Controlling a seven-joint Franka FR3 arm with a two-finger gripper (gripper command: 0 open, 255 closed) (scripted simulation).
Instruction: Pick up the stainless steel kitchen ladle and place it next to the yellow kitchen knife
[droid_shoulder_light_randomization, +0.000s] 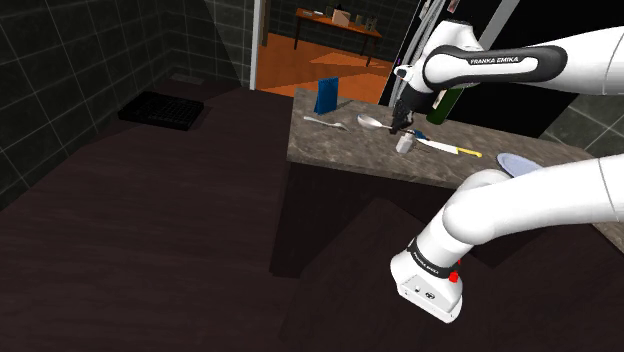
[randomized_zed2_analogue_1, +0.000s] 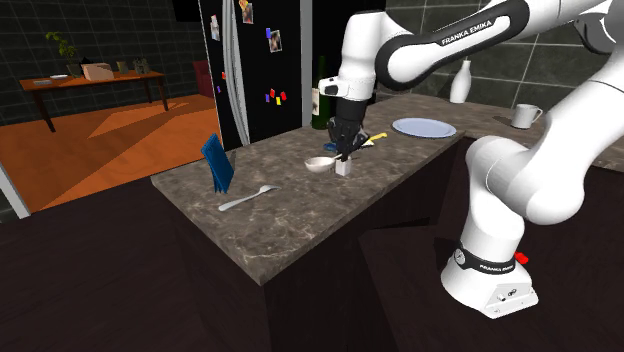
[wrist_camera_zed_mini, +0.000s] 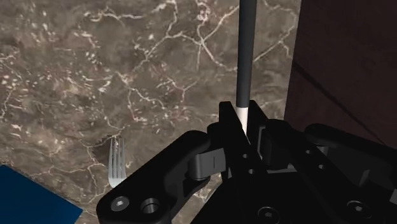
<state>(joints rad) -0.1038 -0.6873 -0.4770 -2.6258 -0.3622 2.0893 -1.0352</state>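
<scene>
The gripper (randomized_zed2_analogue_1: 346, 152) is clamped shut on the ladle (randomized_zed2_analogue_1: 320, 163) by its thin handle over the counter (randomized_zed2_analogue_1: 300, 215); the knife (droid_shoulder_light_randomization: 447, 149) lies near, to the shoulder view's right.

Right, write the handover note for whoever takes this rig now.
Gripper: shut on the ladle's handle, as the wrist view shows.
Ladle: bowl low at the marble counter, on the fork side of the gripper; cannot tell whether it is lifted.
Yellow-handled knife: on the counter just past the gripper, toward the plate.
Done: grasp.
Left: lift, carry to the knife, set down beside it, release.
</scene>
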